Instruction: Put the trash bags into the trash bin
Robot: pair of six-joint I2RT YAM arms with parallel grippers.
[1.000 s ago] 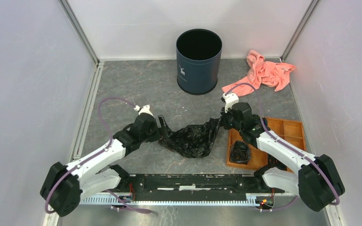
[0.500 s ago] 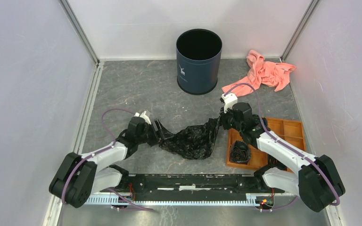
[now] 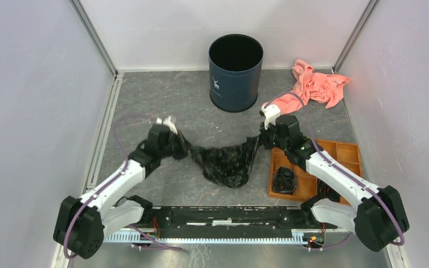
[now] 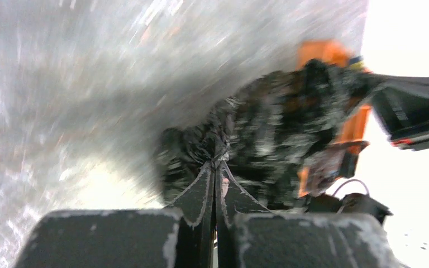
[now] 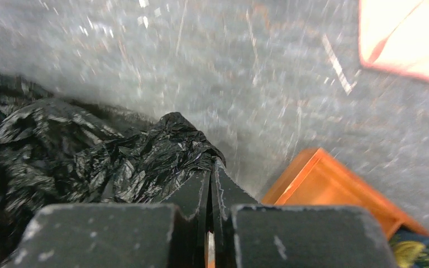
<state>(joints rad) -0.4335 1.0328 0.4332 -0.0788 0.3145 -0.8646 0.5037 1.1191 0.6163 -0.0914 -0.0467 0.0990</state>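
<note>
Your left gripper (image 3: 180,147) and right gripper (image 3: 260,139) each clamped the trash bag (image 3: 226,162). Both arms angled inward, bag sagging between.

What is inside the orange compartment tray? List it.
A small black spiral roll lies in the near-left compartment of the orange compartment tray. Far-right compartments show bare orange floor. The right arm covers the tray's middle; contents there are hidden.
</note>
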